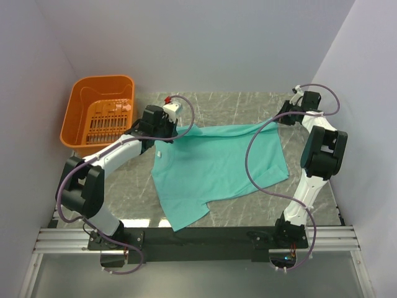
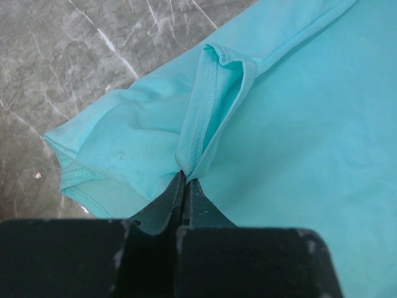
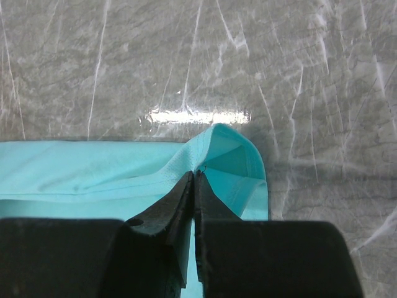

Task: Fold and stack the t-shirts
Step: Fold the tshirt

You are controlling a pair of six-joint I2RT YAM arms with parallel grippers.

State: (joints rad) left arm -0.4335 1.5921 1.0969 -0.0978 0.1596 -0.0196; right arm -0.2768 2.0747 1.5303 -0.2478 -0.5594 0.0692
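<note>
Two pincers grip your teal t-shirt [image 1: 217, 167], which lies spread and slightly rumpled across the middle of the grey marbled desk [image 1: 229, 102]. Your left pincer [image 2: 185, 179] is clenched on a raised fold of fabric at the shirt's far left corner. Your right pincer [image 3: 196, 175] is pinched tight on the far right corner, where the hem lifts into a small peak. An orange basket [image 1: 80, 112] sits at the far left, apart from the shirt.

Bright, even overhead light throws a white glare streak on the glossy table [image 3: 198, 116], shadows soft.
</note>
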